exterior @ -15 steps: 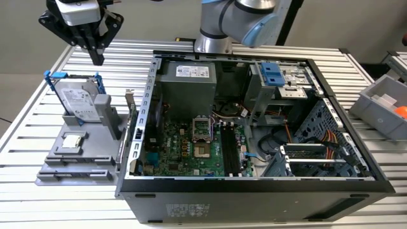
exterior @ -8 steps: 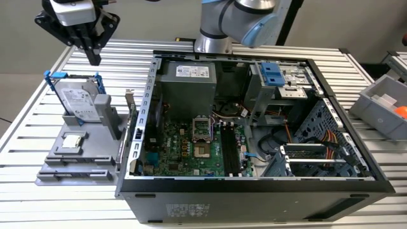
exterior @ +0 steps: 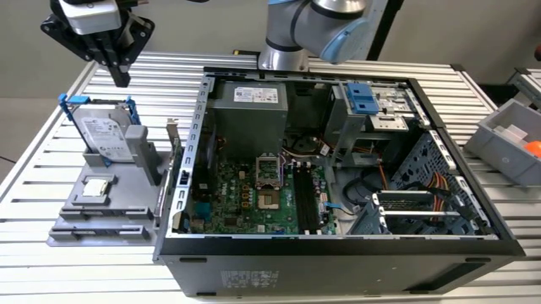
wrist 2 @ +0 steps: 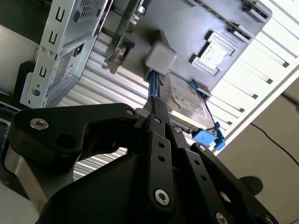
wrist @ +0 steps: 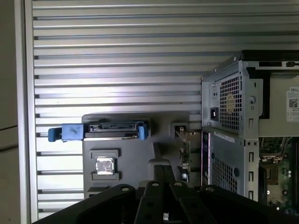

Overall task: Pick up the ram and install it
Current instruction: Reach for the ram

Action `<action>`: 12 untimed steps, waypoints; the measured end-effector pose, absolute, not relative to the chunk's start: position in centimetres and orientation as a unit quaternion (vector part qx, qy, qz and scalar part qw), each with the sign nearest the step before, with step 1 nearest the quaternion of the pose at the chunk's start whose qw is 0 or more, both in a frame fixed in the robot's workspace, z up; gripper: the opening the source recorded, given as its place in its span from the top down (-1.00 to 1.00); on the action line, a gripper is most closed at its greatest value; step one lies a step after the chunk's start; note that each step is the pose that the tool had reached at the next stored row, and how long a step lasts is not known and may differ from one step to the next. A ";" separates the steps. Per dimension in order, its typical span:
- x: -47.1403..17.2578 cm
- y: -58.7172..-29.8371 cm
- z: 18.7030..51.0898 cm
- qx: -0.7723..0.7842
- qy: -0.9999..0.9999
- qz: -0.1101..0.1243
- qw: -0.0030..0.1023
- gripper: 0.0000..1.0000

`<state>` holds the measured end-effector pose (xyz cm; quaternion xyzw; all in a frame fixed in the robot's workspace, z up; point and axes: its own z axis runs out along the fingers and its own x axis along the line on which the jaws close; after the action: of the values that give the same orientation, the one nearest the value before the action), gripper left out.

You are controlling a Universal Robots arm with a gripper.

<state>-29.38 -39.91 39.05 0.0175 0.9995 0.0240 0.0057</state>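
Expansion card standing upright on the gray fixture, at its edge next to the PC case, w/ hard drive alongside. Gripper hangs above the fixture, fingers pressed together, holding nothing.

Black gripper, silver hard drive in a blue frame, grey fixture, green motherboard (black slots), ribbed silver table

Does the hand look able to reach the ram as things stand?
Probably yes. The hand hangs above the grey holder, and the ram stands upright with its top edge free.
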 end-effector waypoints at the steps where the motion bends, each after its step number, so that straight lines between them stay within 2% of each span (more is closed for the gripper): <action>1: -29.4 -39.9 39.0 0.017 1.000 0.024 0.006 1.00; 12: -30.1 -39.9 39.0 0.017 1.000 0.024 0.006 1.00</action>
<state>-30.06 -39.92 38.96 0.0174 0.9995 0.0240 0.0058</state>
